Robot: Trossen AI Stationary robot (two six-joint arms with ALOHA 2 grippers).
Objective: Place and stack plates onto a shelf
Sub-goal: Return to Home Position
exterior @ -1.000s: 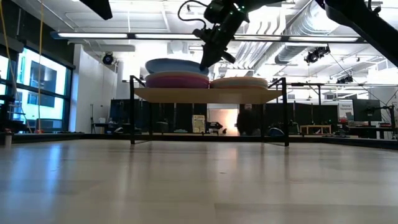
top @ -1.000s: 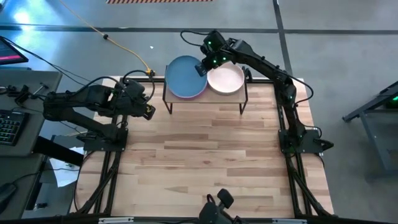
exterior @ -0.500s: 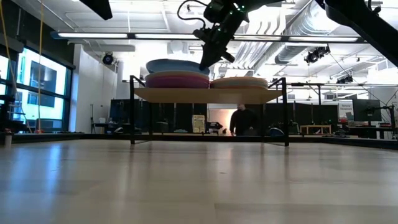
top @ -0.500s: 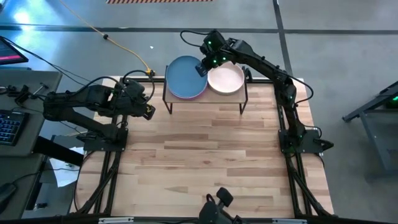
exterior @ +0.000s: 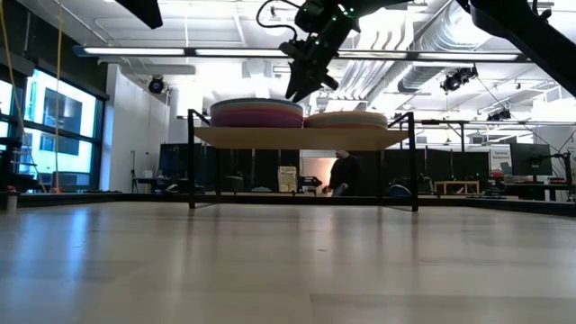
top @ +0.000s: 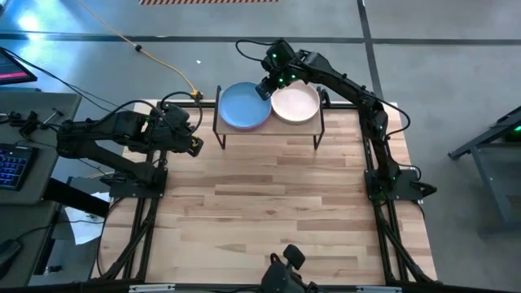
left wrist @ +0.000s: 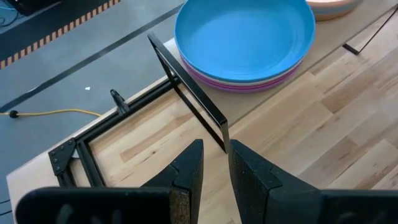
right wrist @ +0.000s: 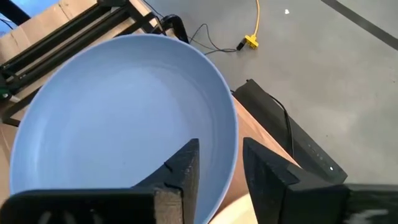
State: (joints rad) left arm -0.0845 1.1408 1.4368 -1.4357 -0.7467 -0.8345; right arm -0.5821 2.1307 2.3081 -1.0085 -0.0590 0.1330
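Note:
A blue plate (top: pixel 242 106) lies flat on top of a stack of plates, above a magenta one (exterior: pixel 256 117), on the left half of the shelf (exterior: pixel 297 137). A second stack topped by a pale plate (top: pixel 295 103) sits on the right half. My right gripper (right wrist: pixel 221 149) is open just above the blue plate's right rim (right wrist: pixel 231 143), one finger over the plate's inside and one outside it. My left gripper (left wrist: pixel 214 165) hangs open over the table's left side, short of the shelf's left legs, with nothing between its fingers.
The shelf's black legs (left wrist: pixel 199 109) stand on the wooden tabletop (top: pixel 269 203) at its far edge. A yellow cable (top: pixel 163 61) runs over the floor behind the table. In the low view a person (exterior: pixel 342 175) shows far back in the room.
My right gripper has opened and let go of the blue plate. The plate, which was tilted with its right rim held up, has dropped and now lies flat on the left stack.

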